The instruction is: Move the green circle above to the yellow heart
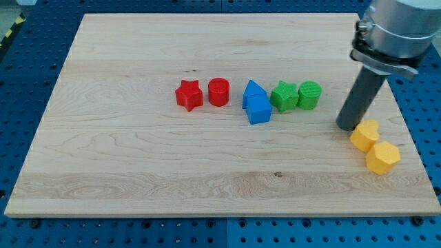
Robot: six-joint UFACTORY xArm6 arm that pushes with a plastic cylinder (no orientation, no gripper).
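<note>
Nothing done yet, you will note: the green cylindrical circle block (309, 95) still touches the green star block (284, 96), well off at ten o'clock from the yellow heart block (364, 134), with my clawless tip (346, 127) just left of that heart.

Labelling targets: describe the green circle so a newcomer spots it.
On the wooden board, a row of small blocks crosses the middle. The green round block ends that row at the view's right, touching the green star block; it is smooth-sided, not pointed.
</note>
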